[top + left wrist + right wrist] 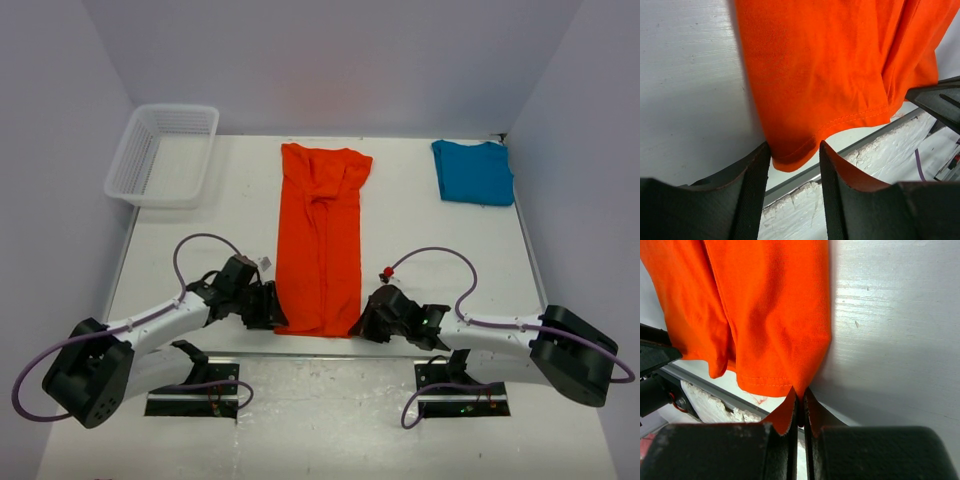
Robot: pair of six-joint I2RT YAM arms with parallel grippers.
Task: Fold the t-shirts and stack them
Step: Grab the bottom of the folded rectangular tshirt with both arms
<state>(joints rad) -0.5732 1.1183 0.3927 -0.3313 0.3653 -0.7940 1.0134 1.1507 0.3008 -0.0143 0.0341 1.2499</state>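
Observation:
The orange-red t-shirt [320,240] lies folded into a long strip down the middle of the table, collar end far, hem near. My right gripper [360,325] is shut on its near right hem corner [799,390]; the cloth [770,305] spreads away from the pinch. My left gripper [272,308] is at the near left corner. Its jaws stand apart with the rounded hem corner [790,157] hanging between them [795,146], touching the left finger but not pinched. The teal-blue t-shirt [473,172] lies folded at the far right.
A white mesh basket [160,196] stands at the far left corner. The table's near edge and a metal rail [860,145] run just under both grippers. Grey walls close in the table on three sides.

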